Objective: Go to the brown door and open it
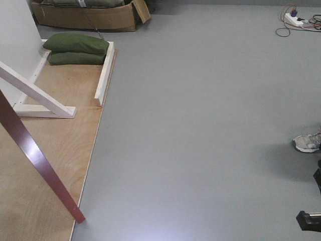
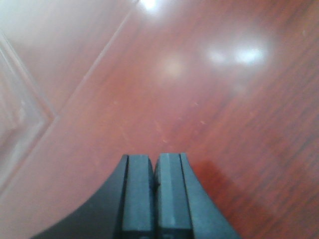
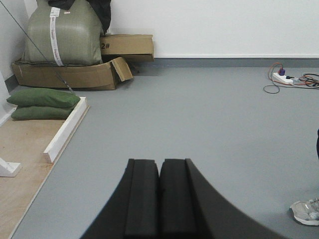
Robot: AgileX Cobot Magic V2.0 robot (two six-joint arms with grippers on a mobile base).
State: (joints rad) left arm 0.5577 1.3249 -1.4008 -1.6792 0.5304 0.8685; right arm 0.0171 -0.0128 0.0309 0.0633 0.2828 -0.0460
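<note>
The brown door (image 1: 37, 158) shows in the front view as a glossy reddish-brown edge slanting from the left side down to the plywood floor. In the left wrist view its panelled face (image 2: 199, 89) fills the frame, very close. My left gripper (image 2: 154, 162) is shut and empty, its tips close against the door face. My right gripper (image 3: 159, 167) is shut and empty, held over the grey floor away from the door. The door's handle is out of view.
White support beams (image 1: 42, 98) brace a frame on the plywood base (image 1: 60, 145). Green sandbags (image 1: 75, 47) lie at its far end. Cardboard boxes (image 3: 75, 74) and a wrapped bundle (image 3: 62, 35) stand by the back wall. A power strip (image 1: 293, 20) and a shoe (image 1: 307, 143) are at right.
</note>
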